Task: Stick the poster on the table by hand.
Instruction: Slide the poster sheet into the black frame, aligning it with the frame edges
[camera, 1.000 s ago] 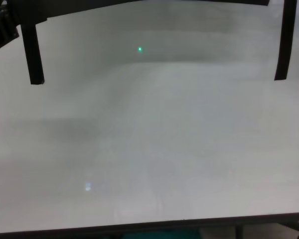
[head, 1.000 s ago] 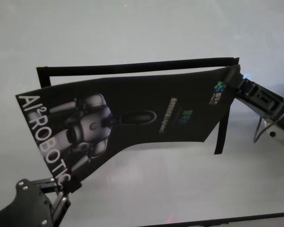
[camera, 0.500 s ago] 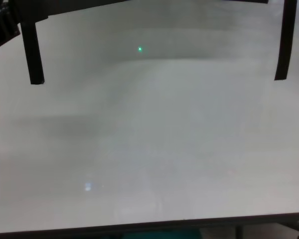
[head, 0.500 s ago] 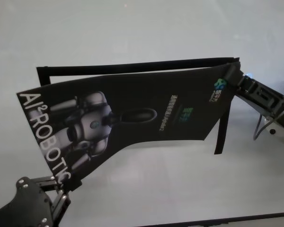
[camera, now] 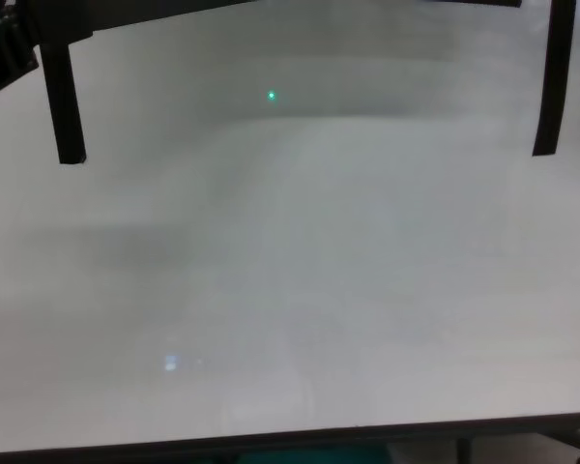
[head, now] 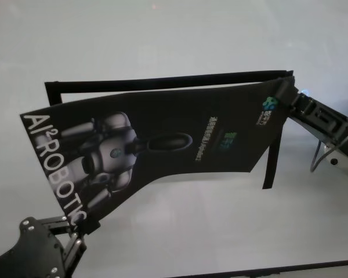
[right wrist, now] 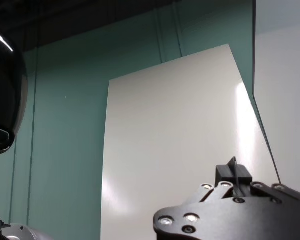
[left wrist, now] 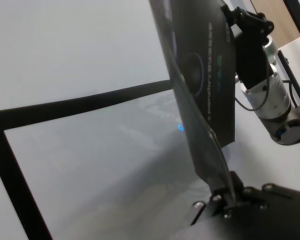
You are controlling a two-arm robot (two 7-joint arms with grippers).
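Observation:
The poster (head: 162, 139), black with a grey-white robot image and white letters "AI² ROBOTIC", hangs in the air above the white table (head: 191, 231), sagging between my two grippers. My left gripper (head: 86, 227) is shut on its near left corner by the letters. My right gripper (head: 283, 94) is shut on its far right corner by the small logos. In the left wrist view the poster (left wrist: 205, 75) rises edge-on from the left gripper (left wrist: 224, 197). The right wrist view shows the right gripper (right wrist: 240, 172) from behind.
A three-sided frame of black tape (head: 162, 81) lies on the table under the poster, with a long far strip and side strips (camera: 63, 97) (camera: 551, 87). The table's dark near edge (camera: 290, 437) runs along the front.
Almost nothing. The right gripper's end of the poster has shifted very slightly; both grippers keep their hold.

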